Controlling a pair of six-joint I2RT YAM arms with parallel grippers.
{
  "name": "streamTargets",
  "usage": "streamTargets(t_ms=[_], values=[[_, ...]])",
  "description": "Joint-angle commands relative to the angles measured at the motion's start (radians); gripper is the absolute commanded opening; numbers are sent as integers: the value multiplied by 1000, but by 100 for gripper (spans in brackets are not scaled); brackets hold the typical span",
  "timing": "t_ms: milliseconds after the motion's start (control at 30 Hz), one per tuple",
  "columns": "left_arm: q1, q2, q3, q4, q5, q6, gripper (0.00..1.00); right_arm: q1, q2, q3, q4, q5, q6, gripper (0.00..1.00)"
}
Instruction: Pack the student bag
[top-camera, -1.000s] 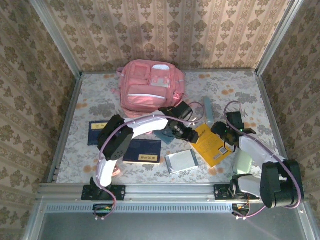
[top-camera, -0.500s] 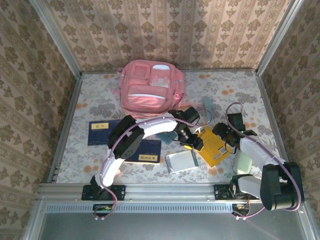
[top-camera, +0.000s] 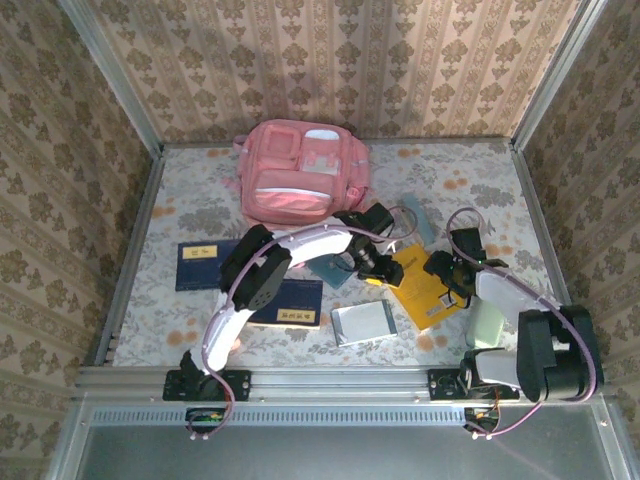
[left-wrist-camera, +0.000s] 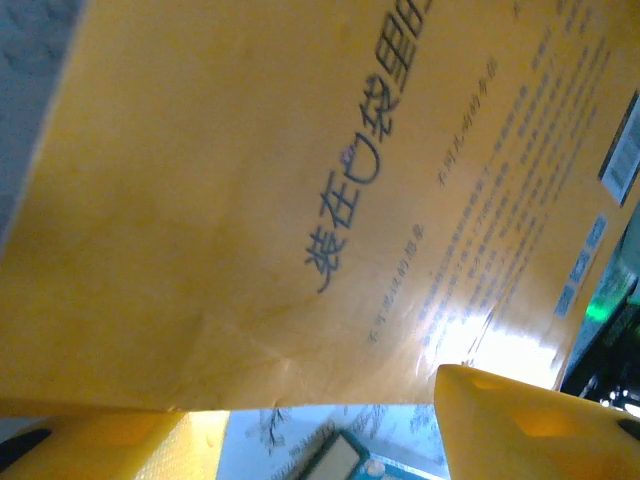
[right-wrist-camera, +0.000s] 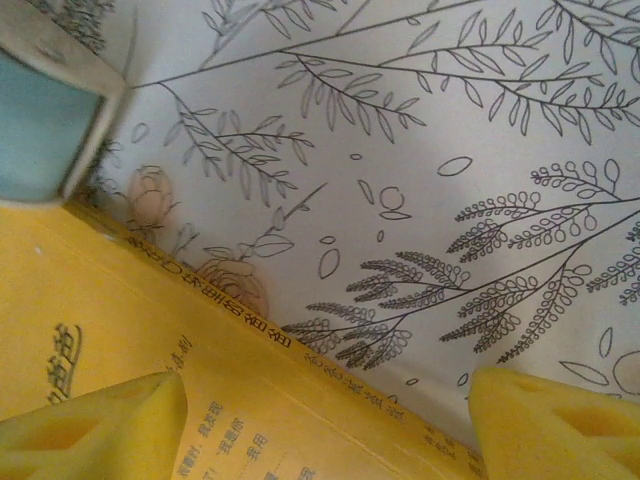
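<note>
We see a table (top-camera: 180, 215) in floral cloth, boxed in by patterned wallpaper walls (top-camera: 330, 60). One student bag (top-camera: 303, 183) lies at the far centre. Nearer are two dark blue books (top-camera: 205, 265), one yellow book (top-camera: 428, 292) and one grey slab (top-camera: 365, 323), perhaps a tablet. The left gripper (top-camera: 386, 273) and the right gripper (top-camera: 446, 272) sit at opposite edges of the yellow book, both spread wide and gripping nothing.

Large dark Chinese characters, 装在口袋里, are seen printed across the flat yellow paperback book (left-wrist-camera: 250, 150). The smaller lines beneath are too blurred to be read, as is the spine print.
</note>
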Motion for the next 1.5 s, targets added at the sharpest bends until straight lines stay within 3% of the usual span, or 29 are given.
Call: streamTargets(t_ms=[0,333,433,633,833,1067,1333,1467], values=[[3,65,95,18,-27,-23,59,-5,31,9,17,13,-4,76],[32,175,269,47,52,-91,60,11,-8,-21,71,-244,48,75],[44,174,266,84,75,-116,60,16,-1,-24,121,-336,74,74],[92,95,152,116,73,-101,60,27,17,-33,117,-406,109,73],[113,-42,19,35,-42,-13,61,51,-52,-43,29,-353,92,72],[99,-153,-109,46,-95,-7,62,82,-94,-51,-40,-314,76,72],[74,-106,-71,51,-70,-10,62,88,-48,-45,-39,-268,35,72],[57,-69,-42,52,-63,-19,62,88,15,-31,9,-325,16,72]])
